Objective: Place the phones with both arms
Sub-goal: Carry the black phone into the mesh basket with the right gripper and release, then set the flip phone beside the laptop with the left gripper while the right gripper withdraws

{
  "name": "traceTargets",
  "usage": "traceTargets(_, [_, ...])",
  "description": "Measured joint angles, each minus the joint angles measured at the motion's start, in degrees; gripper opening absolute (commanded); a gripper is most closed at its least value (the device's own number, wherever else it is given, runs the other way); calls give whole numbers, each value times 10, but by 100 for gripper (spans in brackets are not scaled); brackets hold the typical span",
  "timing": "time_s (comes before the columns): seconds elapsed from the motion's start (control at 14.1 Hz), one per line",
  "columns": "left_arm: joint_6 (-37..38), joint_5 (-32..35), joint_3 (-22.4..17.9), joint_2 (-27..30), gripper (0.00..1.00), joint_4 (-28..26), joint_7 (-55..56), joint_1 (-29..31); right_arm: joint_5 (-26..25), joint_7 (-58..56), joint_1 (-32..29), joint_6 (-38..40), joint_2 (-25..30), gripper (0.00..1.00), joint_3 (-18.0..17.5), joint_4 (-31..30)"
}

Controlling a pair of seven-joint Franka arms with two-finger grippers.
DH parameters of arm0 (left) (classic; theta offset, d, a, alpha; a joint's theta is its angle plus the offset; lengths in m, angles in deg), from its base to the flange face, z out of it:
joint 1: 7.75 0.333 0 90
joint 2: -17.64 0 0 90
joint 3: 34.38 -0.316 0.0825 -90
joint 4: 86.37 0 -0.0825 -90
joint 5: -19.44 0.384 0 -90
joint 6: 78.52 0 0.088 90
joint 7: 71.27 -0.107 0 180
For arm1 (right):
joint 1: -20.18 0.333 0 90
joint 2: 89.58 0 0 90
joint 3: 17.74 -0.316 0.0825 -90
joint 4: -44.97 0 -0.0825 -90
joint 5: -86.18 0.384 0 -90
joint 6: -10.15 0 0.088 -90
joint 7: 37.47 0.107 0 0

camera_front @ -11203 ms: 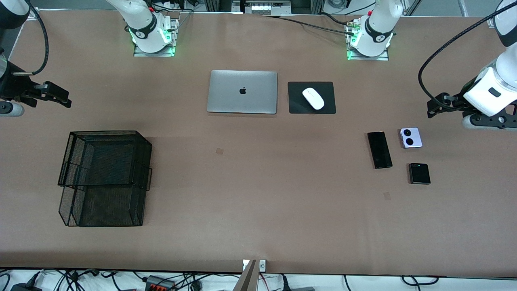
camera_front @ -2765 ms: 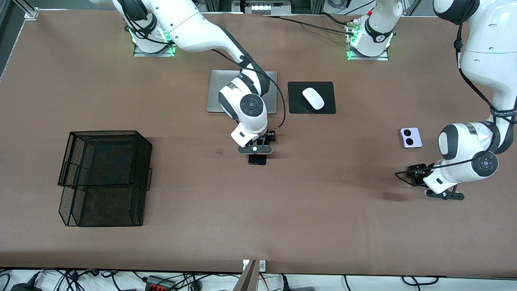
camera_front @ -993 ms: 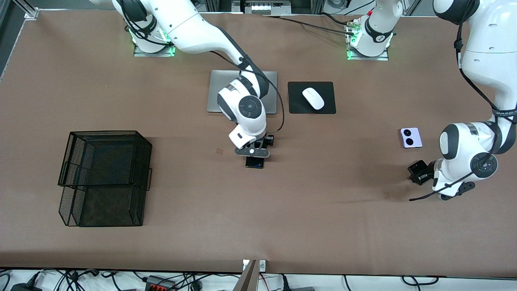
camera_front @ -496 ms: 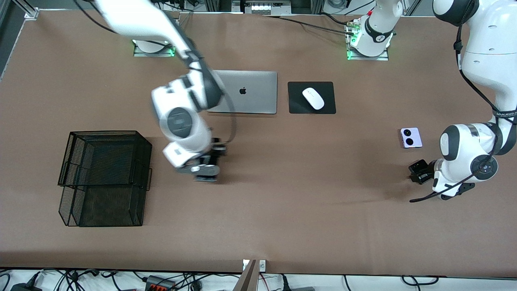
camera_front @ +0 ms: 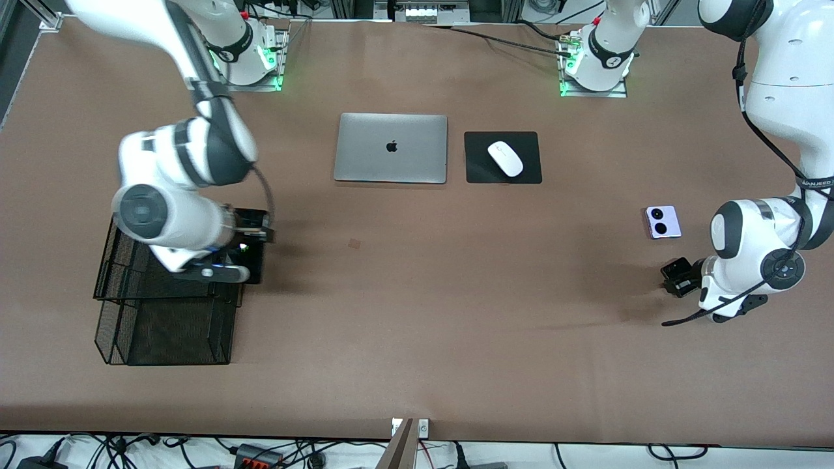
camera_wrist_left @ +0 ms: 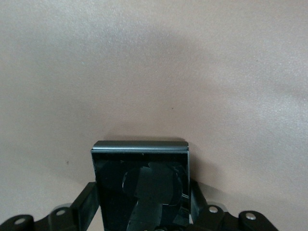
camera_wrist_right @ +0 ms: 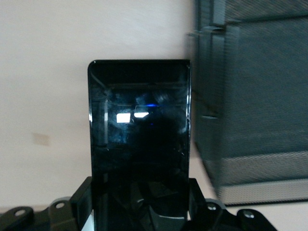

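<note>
right gripper (camera_front: 238, 251) clamps the slab phone (camera_wrist_right: 139, 144) over the mesh tray (camera_front: 163, 326) edge. left gripper (camera_front: 681, 280) pinches the black flip phone (camera_wrist_left: 140, 183) at the table; lavender flip phone (camera_front: 663, 222) lies nearby.

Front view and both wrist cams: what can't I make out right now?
- Front view: the right gripper and the slim phone it grips over the mesh tray are mostly covered by its own arm.
- Front view: the black flip phone is half hidden by the left gripper.
- Left wrist view: that phone's lower end is cut off by the edge.
- Right wrist view: the tray is blurred.
</note>
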Motion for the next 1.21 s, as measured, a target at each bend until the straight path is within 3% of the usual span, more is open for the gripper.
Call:
traceTargets(0.43, [-2, 0, 11, 1, 31, 16, -112, 0, 0, -61, -77, 33, 7, 14, 0, -10])
traceTargets(0.85, [98, 0, 122, 16, 30, 59, -189, -12, -19, -78, -93, 11, -18, 14, -3, -13])
traceTargets(0.99, [105, -1, 159, 14, 29, 61, -188, -39, -22, -78, -93, -4, -24, 14, -3, -14])
traceTargets(1.21, [99, -38, 166, -3, 29, 63, -169, -117, -24, -84, -94, -33, -29, 16, -3, -14])
